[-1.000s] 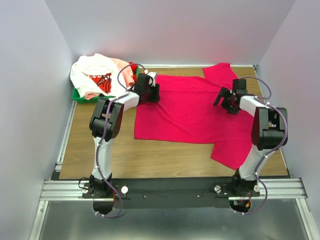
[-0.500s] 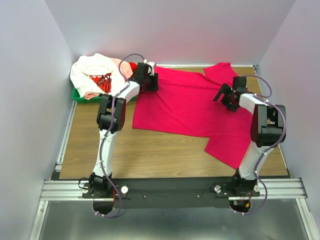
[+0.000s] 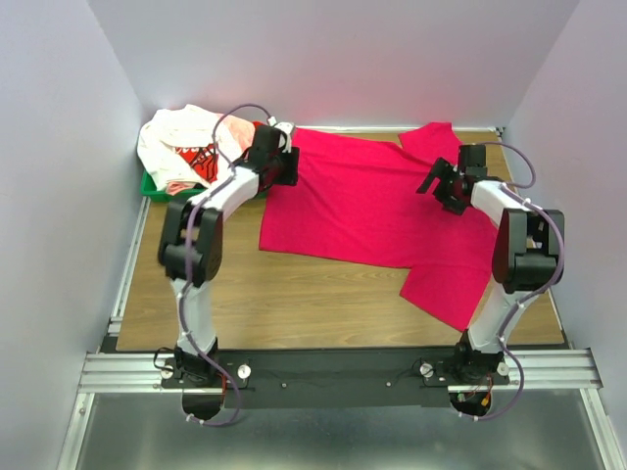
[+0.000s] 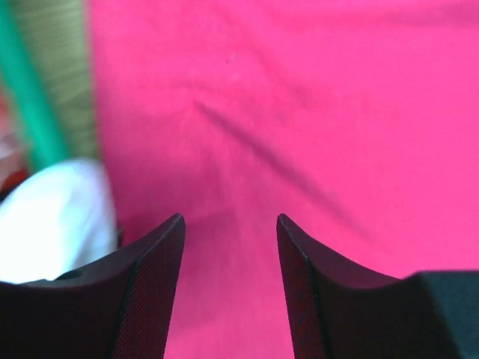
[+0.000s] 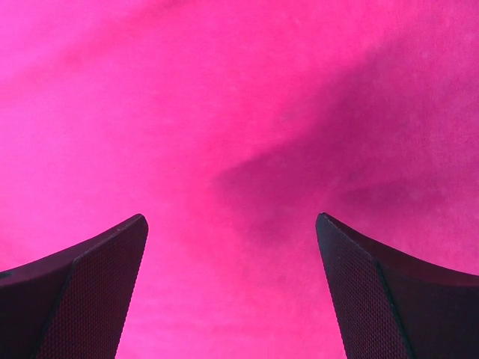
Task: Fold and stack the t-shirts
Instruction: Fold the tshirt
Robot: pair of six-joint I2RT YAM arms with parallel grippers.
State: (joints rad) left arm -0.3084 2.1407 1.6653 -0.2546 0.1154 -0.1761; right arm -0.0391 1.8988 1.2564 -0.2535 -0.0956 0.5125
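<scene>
Plain pale walls close in on three sides of a wooden table [image 3: 196, 294], with both arms bolted to a metal rail at its near edge. Spread across the far half of the table lies the magenta-red shirt [image 3: 362, 211], mostly flat. One sleeve points to the far right corner and the other trails toward the near right edge.

The left hand [image 3: 286, 168] sits at the shirt's far left corner, close beside the green tray [image 3: 152, 186]. From its own camera the left hand [image 4: 228, 284] is open: the two dark fingers stand apart, and the magenta cloth [image 4: 299, 112] shows between them with a soft diagonal crease. They pinch nothing. The tray's green edge [image 4: 30, 97] runs along the left of that view, with a blurred white shape below it that I can't make out.

The right hand [image 3: 439, 186] hovers over the right part of the shirt, near the far sleeve. Its fingers are spread wide, and the wrist view shows the right hand [image 5: 232, 292] above nothing but lightly rippled magenta cloth [image 5: 224, 112].

The tray stands in the far left corner and holds the rest of the shirts in a loose heap. The white shirt with a red print [image 3: 181, 147] lies on top, spilling over the rim, and a pale pink shirt [image 3: 229, 125] is bunched against its right side.
</scene>
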